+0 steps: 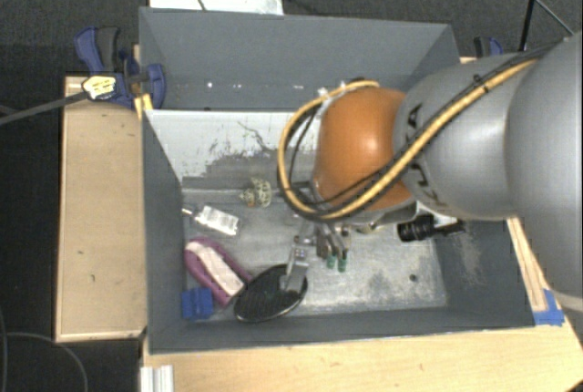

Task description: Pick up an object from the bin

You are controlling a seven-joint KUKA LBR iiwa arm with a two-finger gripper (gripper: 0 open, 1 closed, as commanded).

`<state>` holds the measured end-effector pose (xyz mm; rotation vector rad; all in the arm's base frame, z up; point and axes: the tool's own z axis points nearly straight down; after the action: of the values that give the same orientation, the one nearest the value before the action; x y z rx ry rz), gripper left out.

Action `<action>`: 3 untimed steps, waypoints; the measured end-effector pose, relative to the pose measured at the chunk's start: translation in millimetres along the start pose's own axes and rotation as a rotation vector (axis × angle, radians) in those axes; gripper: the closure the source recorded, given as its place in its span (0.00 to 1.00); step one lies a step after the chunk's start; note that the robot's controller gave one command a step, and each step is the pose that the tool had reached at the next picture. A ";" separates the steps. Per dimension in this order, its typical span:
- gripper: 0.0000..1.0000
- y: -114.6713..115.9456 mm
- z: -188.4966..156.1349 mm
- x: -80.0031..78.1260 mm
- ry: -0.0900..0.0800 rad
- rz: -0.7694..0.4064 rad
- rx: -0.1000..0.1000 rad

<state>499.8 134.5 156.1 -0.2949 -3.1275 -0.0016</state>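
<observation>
Even overhead light, moderately bright. Soft sheen on orange cover (360,139); pinpoint glints along bin (273,53) back wall; soft shadow under arm (510,144) on floor

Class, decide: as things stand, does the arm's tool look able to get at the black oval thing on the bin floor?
Probably yes. The tool hangs close beside the black oval thing, nothing lies on top of it, and the pink block sits off to its other side.

Six loose things in the grey metal bin (301,62), one of each kind.
I count one black oval brush (269,296), one pink oblong pad (215,264), one small blue block (196,304), one small white plastic piece (217,219), one black cylindrical thing and one little round olive-green ball (258,193).
</observation>
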 end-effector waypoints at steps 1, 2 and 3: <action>0.00 21.7 83.4 22.3 -0.003 -0.325 -0.002; 1.00 22.8 80.0 19.3 -0.012 -0.319 -0.006; 1.00 22.7 14.4 23.9 -0.008 -0.296 -0.003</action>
<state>480.5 161.3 141.7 0.1699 -3.1450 -0.0045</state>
